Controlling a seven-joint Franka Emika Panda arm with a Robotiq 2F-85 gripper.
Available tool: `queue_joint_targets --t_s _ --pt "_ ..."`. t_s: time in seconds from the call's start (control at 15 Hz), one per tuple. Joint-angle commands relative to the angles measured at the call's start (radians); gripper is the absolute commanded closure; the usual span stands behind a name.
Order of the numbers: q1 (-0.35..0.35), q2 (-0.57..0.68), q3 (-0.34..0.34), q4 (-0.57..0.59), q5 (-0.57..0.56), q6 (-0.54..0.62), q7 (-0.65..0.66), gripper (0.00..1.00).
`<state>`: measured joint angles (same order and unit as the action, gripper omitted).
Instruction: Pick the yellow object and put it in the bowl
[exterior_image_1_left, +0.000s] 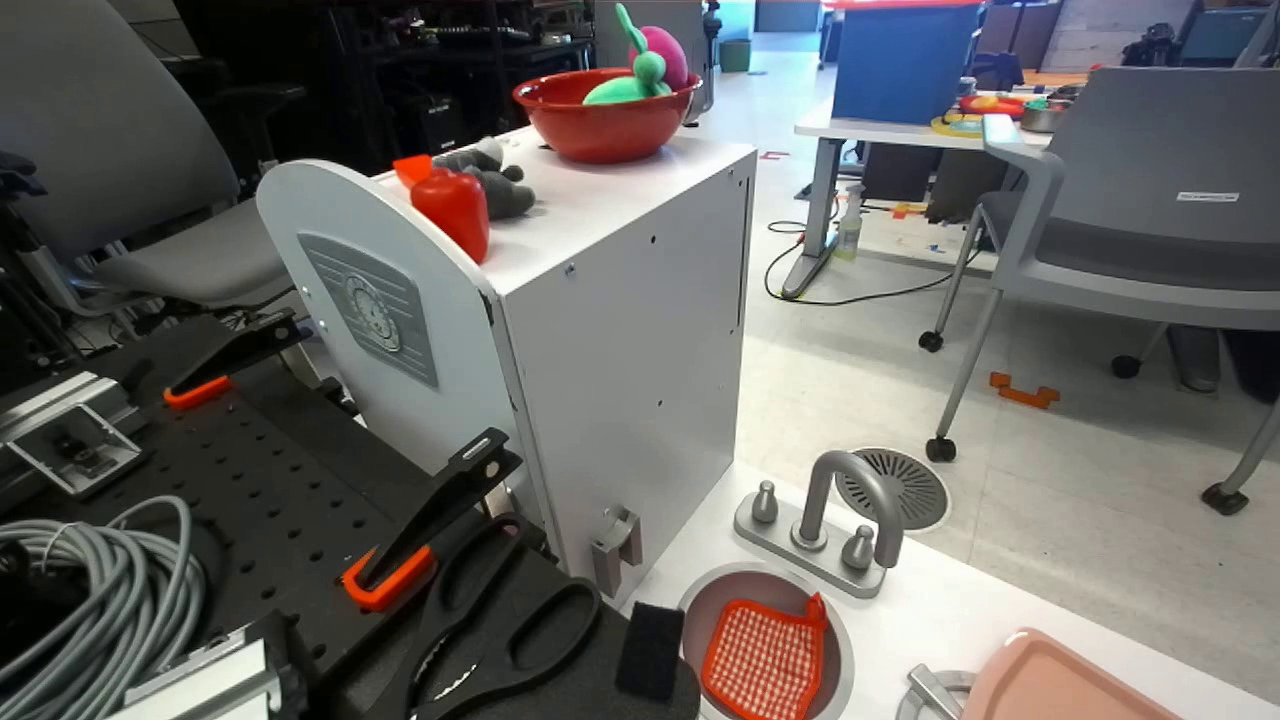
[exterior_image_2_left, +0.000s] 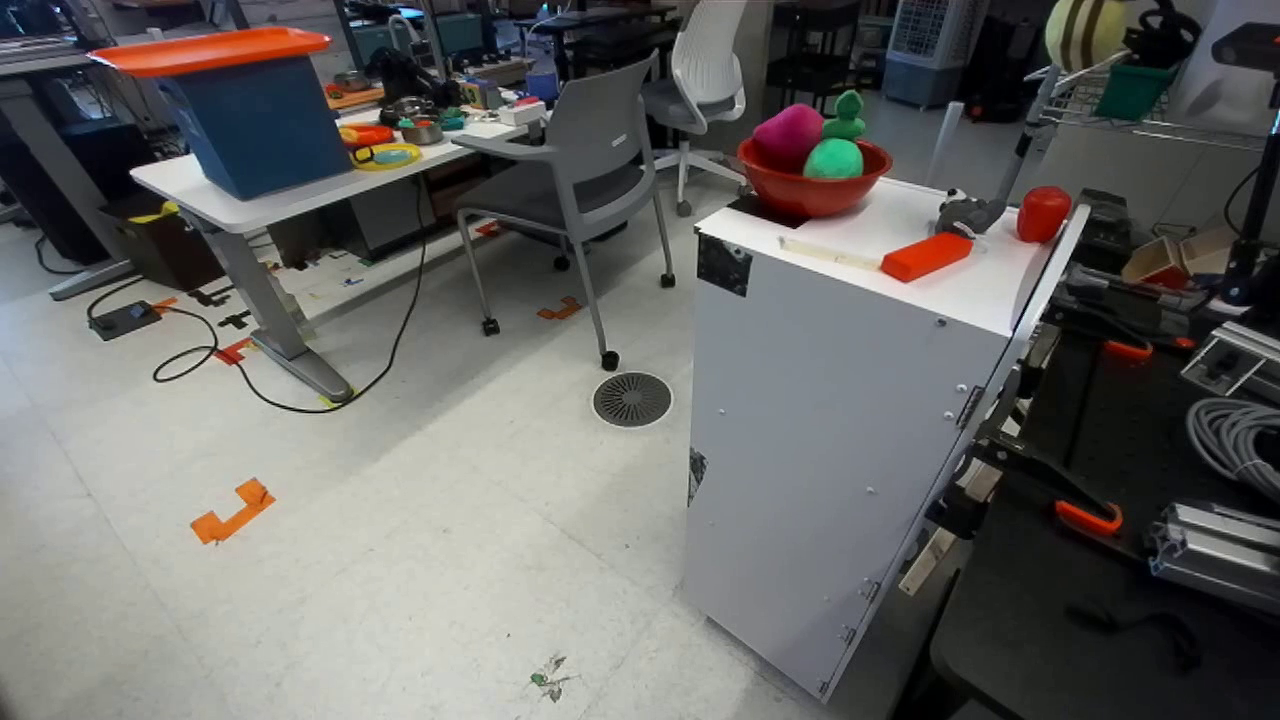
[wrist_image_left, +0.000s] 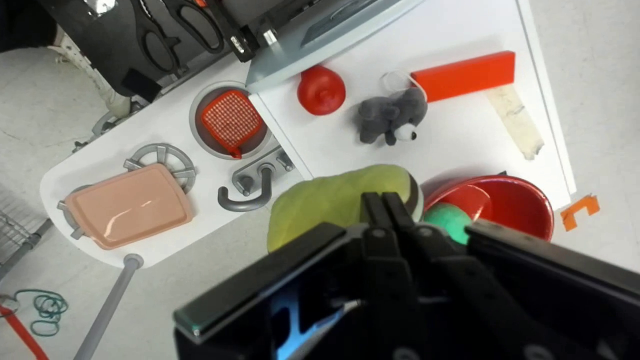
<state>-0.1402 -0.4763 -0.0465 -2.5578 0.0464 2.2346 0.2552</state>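
The pick stage appears complete; the place stage is outstanding. Take the bowl (exterior_image_1_left: 598, 133), which stands on the white cabinet (exterior_image_1_left: 630, 330), as the reference for all positions. The yellow object (wrist_image_left: 330, 202) is outside the bowl. In the wrist view it sits at the tips of the jaws, which stand drawn together with barely a line between them. I see nothing else that could support it, so I judge that they pinch a small part of it; the contact itself is hidden from me. In an exterior view the yellow object is most likely the striped round shape (exterior_image_2_left: 1083, 36), higher than the bowl and well apart from it, on the side where the red pepper (exterior_image_2_left: 1043, 214) stands. The bowl is partly occupied: a green toy (exterior_image_2_left: 836, 158) and a pink toy (exterior_image_2_left: 787, 134) rest in it, side by side. The red pepper and the grey plush animal (wrist_image_left: 392, 112) are outside the bowl and require no action. Remaining steps, in my judgement: carry the yellow object over the bowl, lower it inside the rim, part the jaws, then withdraw. The bare red interior beside the green toy offers the best landing place; a release on top of the toys could let it roll out.
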Motion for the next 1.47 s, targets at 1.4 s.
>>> queue_joint_targets --t_s 1.4 --pt "0.127 0.547 -0.004 0.586 -0.034 -0.239 -0.065 0.99"
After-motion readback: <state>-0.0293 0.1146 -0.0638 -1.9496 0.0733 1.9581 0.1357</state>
